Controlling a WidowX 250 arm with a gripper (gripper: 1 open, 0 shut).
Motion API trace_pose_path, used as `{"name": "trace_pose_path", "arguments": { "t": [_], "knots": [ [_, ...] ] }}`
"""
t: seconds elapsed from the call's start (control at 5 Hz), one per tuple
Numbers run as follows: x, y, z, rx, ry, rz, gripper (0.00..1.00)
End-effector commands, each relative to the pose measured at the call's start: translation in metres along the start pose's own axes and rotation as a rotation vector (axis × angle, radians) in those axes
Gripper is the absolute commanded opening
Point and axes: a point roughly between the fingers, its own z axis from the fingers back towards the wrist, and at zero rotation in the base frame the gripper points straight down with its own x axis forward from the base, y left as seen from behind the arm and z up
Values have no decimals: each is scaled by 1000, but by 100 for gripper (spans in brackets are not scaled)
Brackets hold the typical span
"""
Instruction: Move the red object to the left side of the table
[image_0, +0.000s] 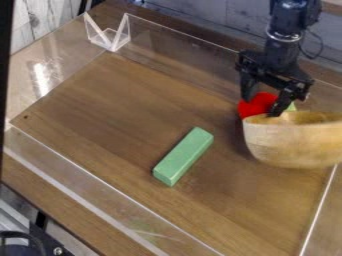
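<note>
**Camera view: grasp stage reached, transfer to the left side not yet begun**

Camera view shows the gripper (271, 96) lowered over the red toy fruit (258, 105), with its dark fingers (245, 86) set on either side of the fruit. The jaws are seen partly open around it; whether the pads are already pressing on the fruit cannot be told, so a firm hold is not confirmed. The fruit lies directly beneath the gripper, low on the worktop (120, 110), at the far right of the scene.

Just beside the gripper, on its near right side, the wooden bowl (297, 140) is seen tilted, its rim tipped down toward the gripper and apparently touching or almost touching the nearer finger. It is judged that the bowl is being crowded by the descent, and that it could be knocked further when the fruit is lifted.

Well away from the gripper, toward the near left, the green rectangular block (183, 156) lies flat on the wood grain, untouched. Farther off still, at the far left corner, a small clear plastic stand (107, 32) sits against the low transparent wall (47, 150).

As for progress, only the approach is judged complete. The closing of the jaws on the fruit, the lift clear of the bowl rim, the carry across the worktop past the block, and the release on the left side all remain to be done. The left half of the worktop holds no red object yet.
</note>
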Motion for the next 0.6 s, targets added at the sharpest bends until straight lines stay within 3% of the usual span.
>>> {"name": "trace_pose_path", "arguments": {
  "t": [0.0, 0.4],
  "knots": [
    [7, -3, 13, 11, -32, -1, 0],
    [14, -16, 27, 112, -8, -52, 0]
  ]
}}
